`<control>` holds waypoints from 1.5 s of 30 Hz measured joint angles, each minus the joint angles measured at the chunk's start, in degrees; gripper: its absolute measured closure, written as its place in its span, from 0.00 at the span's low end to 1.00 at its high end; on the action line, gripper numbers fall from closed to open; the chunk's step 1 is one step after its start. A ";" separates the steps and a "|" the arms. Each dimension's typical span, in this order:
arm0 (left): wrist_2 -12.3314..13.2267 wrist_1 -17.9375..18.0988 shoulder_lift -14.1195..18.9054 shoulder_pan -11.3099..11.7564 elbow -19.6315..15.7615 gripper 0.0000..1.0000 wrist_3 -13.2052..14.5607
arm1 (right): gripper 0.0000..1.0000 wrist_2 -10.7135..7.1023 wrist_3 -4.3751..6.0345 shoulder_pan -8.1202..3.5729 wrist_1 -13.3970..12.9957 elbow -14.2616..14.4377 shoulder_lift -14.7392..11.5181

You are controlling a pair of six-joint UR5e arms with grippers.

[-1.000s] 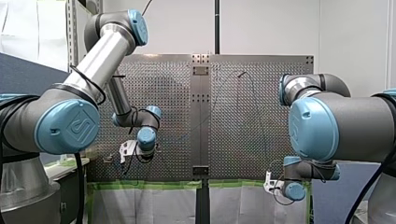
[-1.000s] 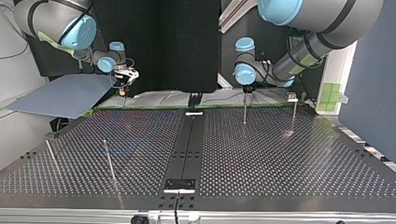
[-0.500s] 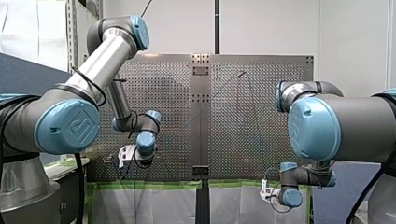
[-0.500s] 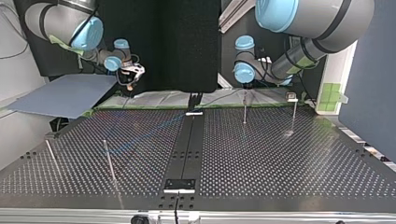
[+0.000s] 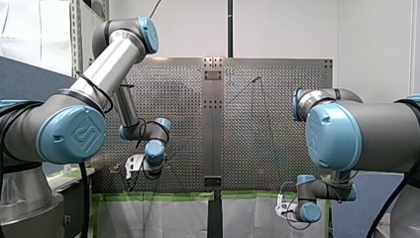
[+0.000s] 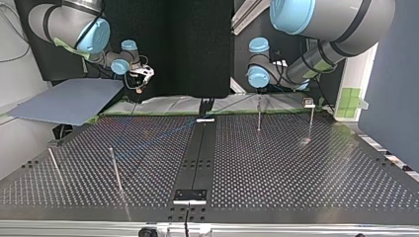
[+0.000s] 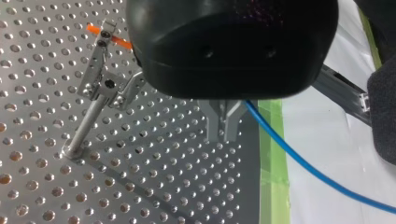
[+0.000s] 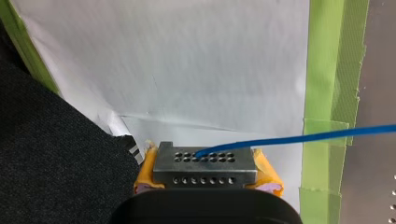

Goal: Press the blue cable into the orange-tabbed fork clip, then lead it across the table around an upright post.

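The blue cable [image 7: 299,158] runs taut from my left gripper [image 7: 224,135], whose metal fingers are shut on it. Beside that gripper stands the fork clip [image 7: 103,70] on its post, with an orange tab [image 7: 95,30] on top; the cable is not in the clip. My right gripper [image 8: 205,158], with yellow pads, holds a perforated metal block, fixed to the cable's end, off the table's edge, over white paper. In the top view the cable [image 6: 163,134] shows faintly, crossing from my left gripper [image 6: 259,96] toward an upright post [image 6: 116,170], then up to my right gripper [image 6: 141,85].
Other upright posts [image 6: 258,113] [image 6: 52,163] stand on the perforated table [image 6: 296,177]. The clip's post [image 6: 311,118] is at the top view's right. A blue-grey board [image 6: 69,101] lies beyond the table at the top view's left. Green tape [image 8: 327,93] lines the table's edge.
My right gripper has moved down and leftward in the front view, further off the table's edge, drawing the cable along. My left gripper has sunk slightly and then stayed still.
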 joint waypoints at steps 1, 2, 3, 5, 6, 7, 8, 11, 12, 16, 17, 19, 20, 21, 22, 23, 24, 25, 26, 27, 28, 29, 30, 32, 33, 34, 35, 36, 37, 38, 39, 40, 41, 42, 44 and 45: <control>0.00 0.00 0.00 0.00 0.00 1.00 0.00 | 1.00 0.00 0.00 0.00 0.00 0.00 0.00; 0.00 0.00 0.00 0.00 0.00 1.00 0.00 | 1.00 0.00 0.00 0.00 0.00 0.00 0.00; 0.00 0.00 0.00 0.00 0.00 1.00 0.00 | 1.00 0.00 0.00 0.00 0.00 0.00 0.00; 0.00 0.00 0.00 0.00 0.00 1.00 0.00 | 1.00 0.00 0.00 0.00 0.00 0.00 0.00; 0.00 0.00 0.00 0.00 0.00 1.00 0.00 | 1.00 0.00 0.00 0.00 0.00 0.00 0.00; 0.00 0.00 0.00 0.00 0.00 1.00 0.00 | 1.00 0.00 0.00 0.00 0.00 -0.01 0.01; 0.00 0.00 0.00 0.00 0.00 1.00 0.00 | 1.00 0.00 0.00 0.00 0.01 -0.01 0.01; 0.00 0.00 0.00 0.00 0.00 1.00 0.00 | 1.00 0.00 0.00 0.00 0.00 0.00 0.01; 0.00 0.00 0.00 0.00 0.00 1.00 0.00 | 1.00 0.00 0.00 0.00 0.00 0.00 0.01; 0.00 0.00 0.00 0.00 0.00 1.00 0.00 | 1.00 0.00 0.00 0.00 0.00 -0.01 0.01; 0.00 0.00 0.00 0.00 0.00 1.00 0.00 | 1.00 0.00 0.00 0.00 0.00 0.00 0.01; 0.00 0.00 0.00 0.00 0.00 1.00 0.00 | 1.00 0.00 0.00 0.00 0.00 0.00 0.01; 0.00 0.00 0.00 0.00 0.00 1.00 0.00 | 1.00 0.00 0.00 0.00 0.00 0.00 0.01; 0.00 0.00 0.00 0.00 0.00 1.00 0.00 | 1.00 0.00 0.00 0.00 0.00 0.00 0.01; 0.00 0.00 0.00 0.00 0.00 1.00 0.00 | 1.00 0.00 0.00 0.00 0.00 -0.01 0.01; 0.00 0.00 0.00 0.00 0.00 1.00 0.00 | 1.00 0.00 0.00 0.00 0.00 0.00 0.01; 0.00 0.00 0.00 0.00 0.00 1.00 0.00 | 1.00 0.00 0.00 0.00 0.00 0.00 0.01; 0.01 0.02 0.03 0.02 -0.03 1.00 -0.02 | 1.00 0.00 0.00 0.00 0.00 0.00 0.01; 0.03 0.10 0.12 0.11 -0.13 1.00 -0.10 | 1.00 -0.05 -0.05 -0.04 0.04 0.00 0.00; 0.06 0.29 0.31 0.29 -0.31 1.00 -0.29 | 1.00 -0.17 -0.17 -0.12 0.18 -0.03 -0.05; 0.01 0.64 0.67 0.63 -0.67 1.00 -0.66 | 1.00 -0.44 -0.46 -0.20 0.48 -0.13 -0.23; -0.13 0.98 1.00 0.88 -1.00 1.00 -1.00 | 1.00 -0.76 -0.77 -0.16 0.82 -0.20 -0.47; -0.39 1.40 1.38 1.05 -1.39 1.00 -1.40 | 1.00 -1.11 -1.16 -0.05 1.20 -0.26 -0.80; -1.16 2.44 2.44 1.22 -2.47 1.00 -2.46 | 1.00 -1.46 -2.19 0.23 2.19 -0.36 -1.77; -1.33 2.91 2.90 1.29 -2.93 1.00 -2.93 | 1.00 -1.36 -2.65 0.35 2.66 -0.39 -2.24; -1.29 3.59 3.57 1.47 -3.58 1.00 -3.58 | 1.00 -1.03 -3.17 0.49 3.31 -0.43 -2.87; -1.10 4.07 4.08 1.64 -4.10 1.00 -4.08 | 1.00 -0.77 -3.45 0.58 3.87 -0.43 -3.20; -0.82 4.56 4.58 1.78 -4.59 1.00 -4.58 | 1.00 -0.54 -3.65 0.66 4.42 -0.42 -3.42; -0.35 5.25 5.23 1.91 -5.23 1.00 -5.23 | 1.00 -0.27 -3.81 0.75 5.05 -0.43 -3.61; 0.04 5.74 5.74 1.95 -5.75 1.00 -5.74 | 1.00 -0.11 -3.89 0.79 5.42 -0.42 -3.69; 0.32 6.26 6.28 1.96 -6.29 1.00 -6.28 | 1.00 -0.01 -3.94 0.81 5.71 -0.43 -3.75; 0.64 7.04 7.02 1.98 -7.01 1.00 -7.02 | 1.00 0.05 -3.99 0.85 5.96 -0.43 -3.80; 0.89 7.59 7.59 1.99 -7.60 1.00 -7.56 | 1.00 0.09 -4.00 0.88 6.08 -0.43 -3.83; 1.18 8.16 8.17 1.99 -8.18 1.00 -7.99 | 1.00 0.13 -3.99 0.92 6.16 -0.44 -3.84; 1.85 9.54 9.55 1.94 -9.23 1.00 -8.60 | 1.00 0.20 -3.93 0.99 6.22 -0.44 -3.84; 2.04 10.13 10.14 1.88 -9.52 1.00 -8.73 | 1.00 0.24 -3.90 1.01 6.23 -0.44 -3.84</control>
